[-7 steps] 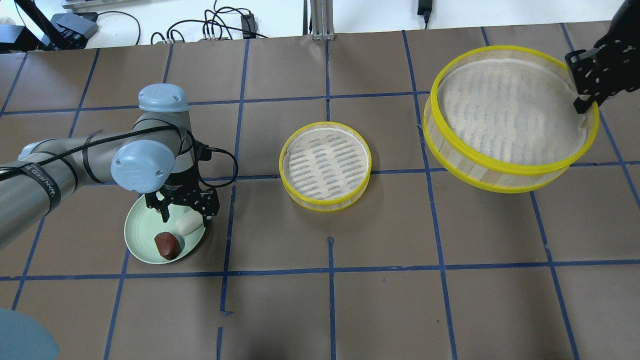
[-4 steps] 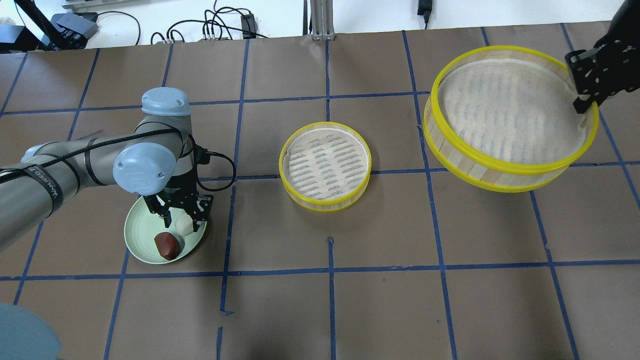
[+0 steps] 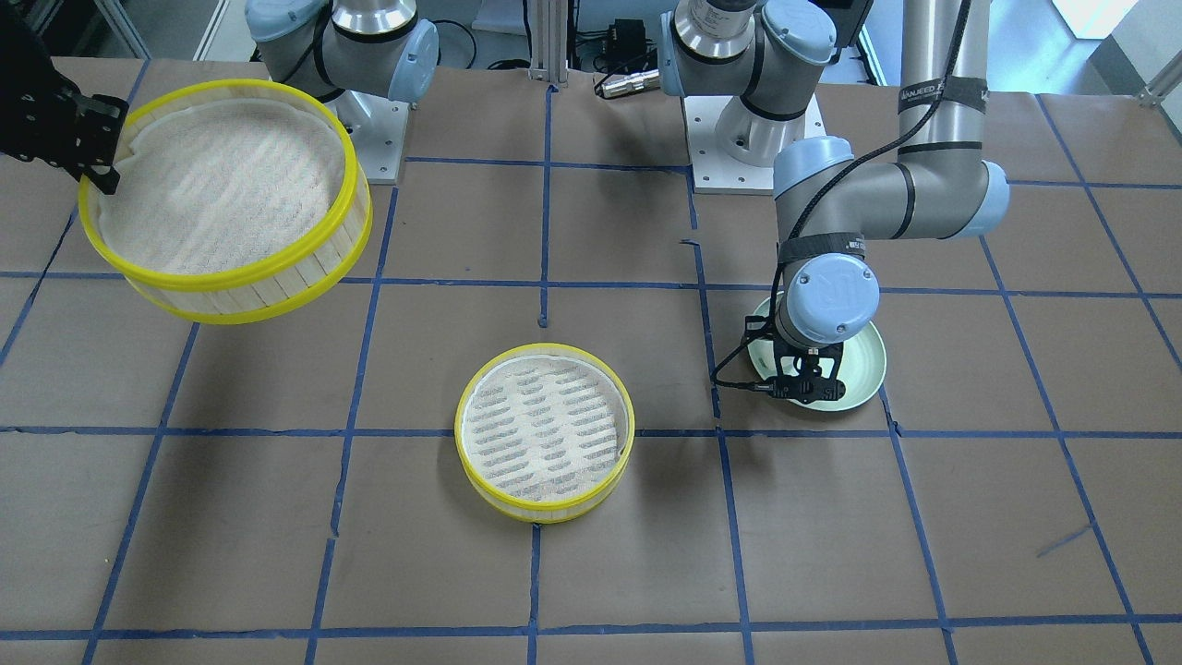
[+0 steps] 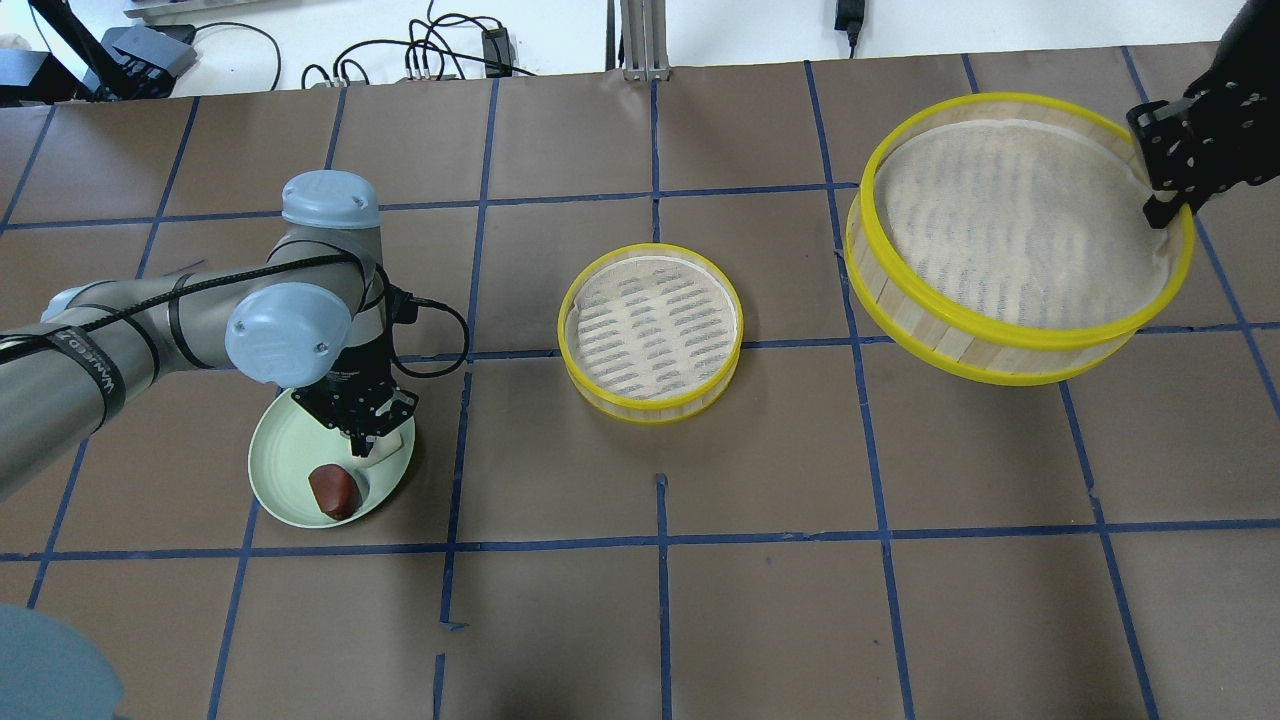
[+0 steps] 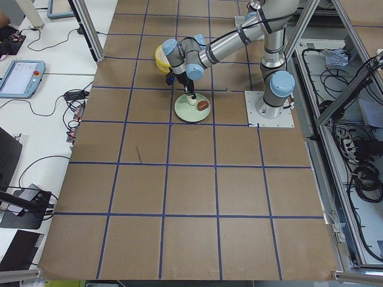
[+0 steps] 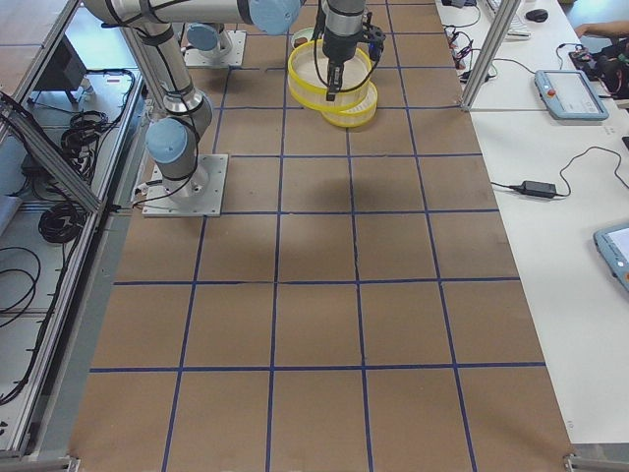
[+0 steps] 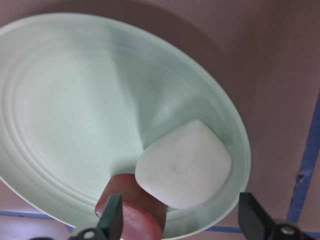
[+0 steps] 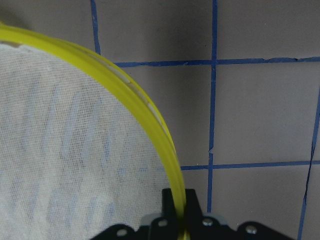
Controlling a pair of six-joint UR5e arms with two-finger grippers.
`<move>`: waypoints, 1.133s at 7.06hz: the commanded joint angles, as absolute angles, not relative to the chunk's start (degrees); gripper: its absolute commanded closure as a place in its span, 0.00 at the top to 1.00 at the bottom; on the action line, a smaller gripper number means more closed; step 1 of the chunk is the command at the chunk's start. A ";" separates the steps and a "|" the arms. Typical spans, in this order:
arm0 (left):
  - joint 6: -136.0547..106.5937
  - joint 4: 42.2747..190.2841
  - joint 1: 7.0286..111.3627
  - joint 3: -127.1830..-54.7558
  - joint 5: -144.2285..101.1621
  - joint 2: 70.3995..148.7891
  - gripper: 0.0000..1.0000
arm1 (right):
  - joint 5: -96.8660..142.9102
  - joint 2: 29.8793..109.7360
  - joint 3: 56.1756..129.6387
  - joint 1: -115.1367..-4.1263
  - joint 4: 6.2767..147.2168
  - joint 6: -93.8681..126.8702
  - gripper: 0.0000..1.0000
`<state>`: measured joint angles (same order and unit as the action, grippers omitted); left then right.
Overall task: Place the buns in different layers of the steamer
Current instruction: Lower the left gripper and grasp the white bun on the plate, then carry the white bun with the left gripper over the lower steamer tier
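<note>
The left gripper (image 7: 181, 220) is hung low over the pale green plate (image 4: 280, 470), on the left half of the worktop. Its fingers (image 7: 112, 216) are closed, with the white bun gripped. The white bun (image 7: 184, 165) is framed between them in the left wrist view, lying close to the plate's rim. The reddish-brown bun (image 4: 333, 490) is pressed right up against it, so both buns are on the plate.

Over on the right half, close to the far edge, the raised steamer layer (image 4: 1000, 348) is held clear of the brown paper and tilted. Its yellow rim is clamped in the right gripper (image 8: 181, 205), with the jaws closed on the side nearest the right edge.

The second steamer layer (image 4: 650, 408) is seen flat near the middle of the worktop, its white liner showing. It is set well apart from the plate and the raised layer alike.
</note>
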<state>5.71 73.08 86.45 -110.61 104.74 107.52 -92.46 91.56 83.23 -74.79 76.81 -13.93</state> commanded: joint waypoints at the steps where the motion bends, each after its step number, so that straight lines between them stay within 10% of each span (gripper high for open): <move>1: 6.67 70.49 86.48 -106.72 104.50 107.14 0.01 | -92.37 91.58 83.23 -74.79 76.82 -13.97 0.07; 8: -7.06 71.39 99.01 -92.48 87.05 103.26 0.01 | -92.55 91.41 83.41 -74.79 76.73 -13.97 0.08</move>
